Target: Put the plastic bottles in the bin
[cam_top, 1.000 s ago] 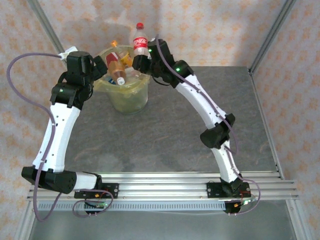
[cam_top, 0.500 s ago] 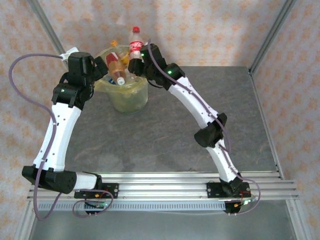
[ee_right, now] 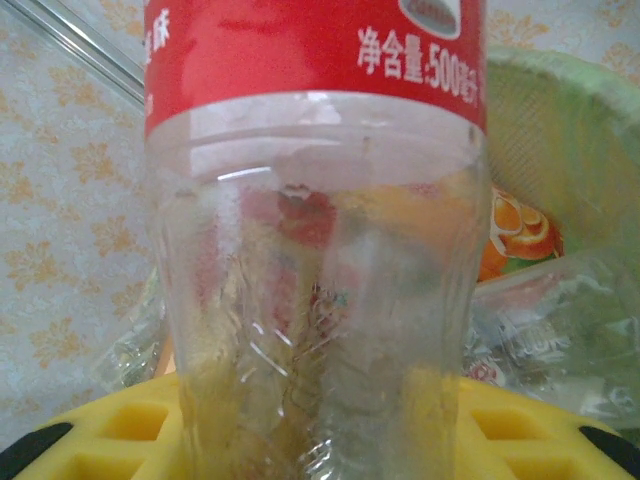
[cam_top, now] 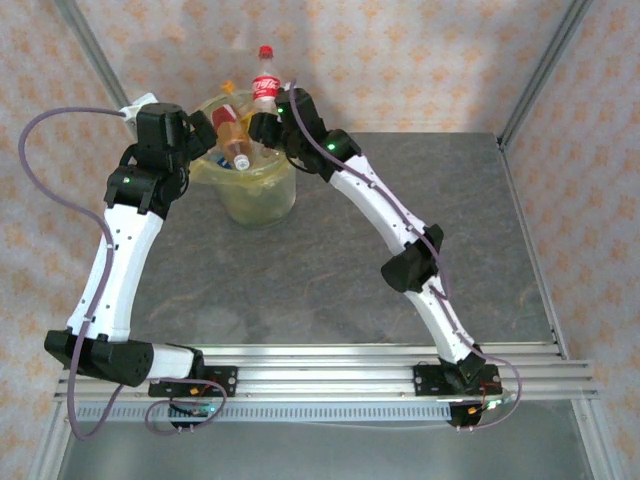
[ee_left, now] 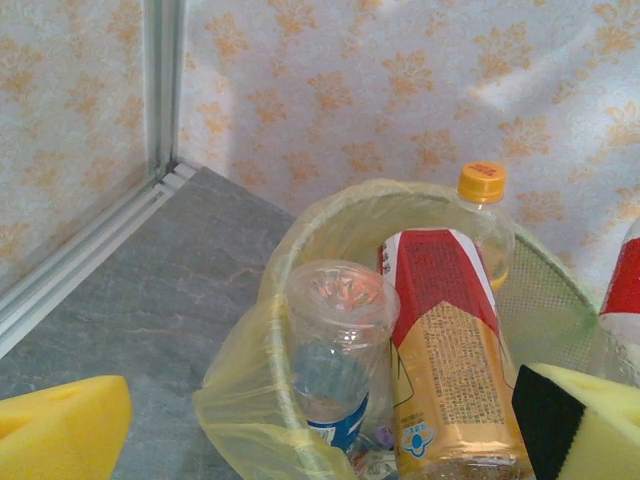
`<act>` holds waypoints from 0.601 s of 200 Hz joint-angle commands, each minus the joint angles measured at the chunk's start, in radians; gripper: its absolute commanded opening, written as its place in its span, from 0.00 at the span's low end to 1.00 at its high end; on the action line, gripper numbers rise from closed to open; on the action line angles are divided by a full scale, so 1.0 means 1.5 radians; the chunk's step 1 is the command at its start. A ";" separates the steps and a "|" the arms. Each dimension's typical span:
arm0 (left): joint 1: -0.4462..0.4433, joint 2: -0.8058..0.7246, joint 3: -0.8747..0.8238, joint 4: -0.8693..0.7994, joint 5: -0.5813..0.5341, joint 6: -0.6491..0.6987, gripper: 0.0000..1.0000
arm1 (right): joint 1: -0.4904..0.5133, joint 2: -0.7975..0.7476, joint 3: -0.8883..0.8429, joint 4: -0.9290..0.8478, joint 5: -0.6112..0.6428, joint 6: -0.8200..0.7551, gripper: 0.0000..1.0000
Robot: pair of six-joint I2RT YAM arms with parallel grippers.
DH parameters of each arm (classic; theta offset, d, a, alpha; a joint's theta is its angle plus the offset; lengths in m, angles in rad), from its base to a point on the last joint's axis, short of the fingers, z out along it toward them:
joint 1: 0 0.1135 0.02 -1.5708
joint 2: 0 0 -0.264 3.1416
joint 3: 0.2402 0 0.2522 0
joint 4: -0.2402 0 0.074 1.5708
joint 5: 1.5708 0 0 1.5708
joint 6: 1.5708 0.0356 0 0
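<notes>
Right end effector (cam_top: 264, 122): pinching red-label bottle (cam_top: 265, 84), upright over bin (cam_top: 262, 195), far-left worktop (cam_top: 330, 260) corner.
Left end effector (ee_left: 322, 428): pads (ee_left: 60, 430) spread wide beside bin.
Hidden: bottle base cut off; lower bin contents obscured.

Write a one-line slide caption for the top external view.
Right gripper holds a red-labelled bottle upright over the bag-lined bin; open left gripper hovers beside it.

This is a robot lab test cell. A left arm (cam_top: 115, 250) and a right arm (cam_top: 390, 215) are bolted to an aluminium rail (cam_top: 330, 365) along the bottom. A purple cable (cam_top: 70, 110) loops at upper left. Metal posts (cam_top: 540, 70) and a patterned backdrop (cam_top: 420, 60) box in the grey surface (cam_top: 330, 260).
</notes>
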 commanded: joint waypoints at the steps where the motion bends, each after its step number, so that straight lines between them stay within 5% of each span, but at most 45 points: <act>1: 0.005 0.003 -0.002 0.017 0.009 -0.006 1.00 | 0.004 0.014 0.027 0.022 0.002 0.003 0.51; 24: 0.005 0.005 0.002 0.017 0.012 -0.008 1.00 | 0.005 0.013 0.027 0.013 -0.002 0.000 0.60; 120: 0.005 0.007 0.012 0.023 0.028 -0.015 1.00 | 0.022 -0.014 0.028 -0.028 0.019 -0.030 0.66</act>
